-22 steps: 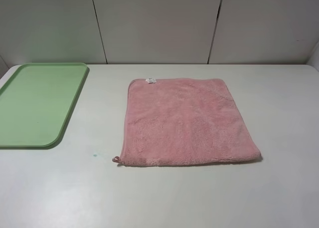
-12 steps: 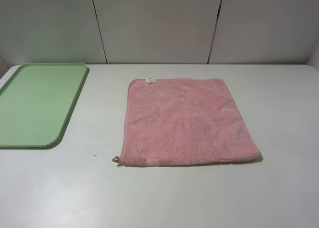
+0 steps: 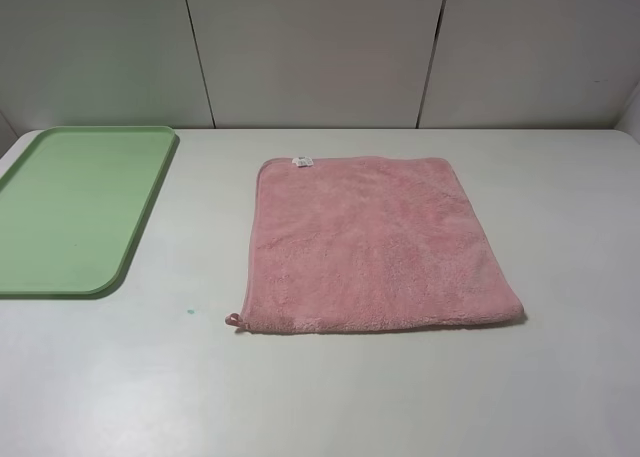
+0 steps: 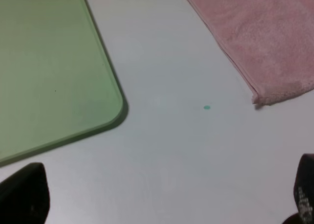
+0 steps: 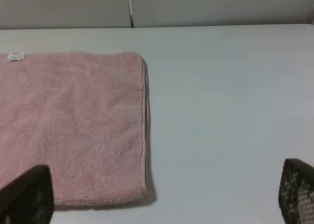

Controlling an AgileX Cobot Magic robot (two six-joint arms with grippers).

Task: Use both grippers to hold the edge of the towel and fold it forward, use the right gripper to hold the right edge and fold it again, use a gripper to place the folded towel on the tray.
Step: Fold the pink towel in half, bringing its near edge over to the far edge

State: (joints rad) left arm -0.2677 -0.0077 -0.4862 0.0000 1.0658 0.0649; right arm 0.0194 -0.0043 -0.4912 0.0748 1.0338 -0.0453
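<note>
The pink towel (image 3: 375, 242) lies flat and unfolded on the white table, right of centre, with its white label (image 3: 302, 161) at the far edge and a small loop (image 3: 233, 320) at the near left corner. Its near edge (image 3: 380, 326) rests on the table. The light green tray (image 3: 70, 207) sits empty at the far left. Neither gripper shows in the exterior high view. My left gripper (image 4: 164, 204) is open over bare table between the tray (image 4: 44, 62) and the towel (image 4: 265, 37). My right gripper (image 5: 159, 199) is open near the towel's (image 5: 68, 126) right edge.
A tiny green speck (image 3: 190, 311) marks the table between tray and towel. Grey wall panels (image 3: 320, 47) stand behind the table's far edge. Bare white tabletop (image 3: 560, 207) extends right of the towel and along the front.
</note>
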